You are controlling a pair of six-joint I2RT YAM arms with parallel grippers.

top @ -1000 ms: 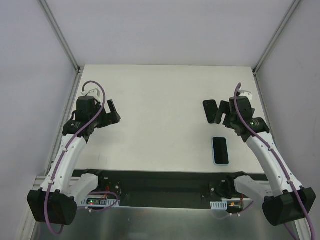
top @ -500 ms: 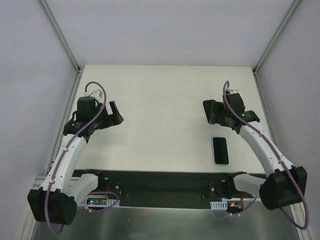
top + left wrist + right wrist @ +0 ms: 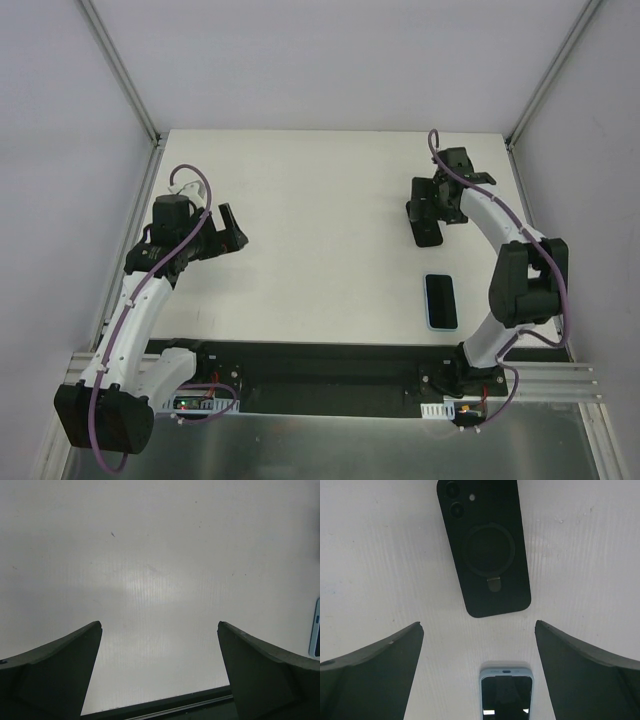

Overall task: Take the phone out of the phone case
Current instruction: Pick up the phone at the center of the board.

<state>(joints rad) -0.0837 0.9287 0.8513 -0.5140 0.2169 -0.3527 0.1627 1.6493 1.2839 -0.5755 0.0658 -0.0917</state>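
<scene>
Nothing done yet: phone (image 3: 441, 300) sits fully in its case (image 3: 506, 671), upper right of the overhead view. My left pincer (image 3: 160, 625) and right pincer (image 3: 478, 626) gape wide, empty. Whole extraction remains.

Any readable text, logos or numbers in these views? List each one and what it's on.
No text can be read in any view.
Screen of the blue-edged phone: dark with glare only, no characters.
Back of the black cased phone beyond it: lenses and a ring, no logo or lettering visible.
Circuit boards by the arm bases: any markings are too small to read.
</scene>
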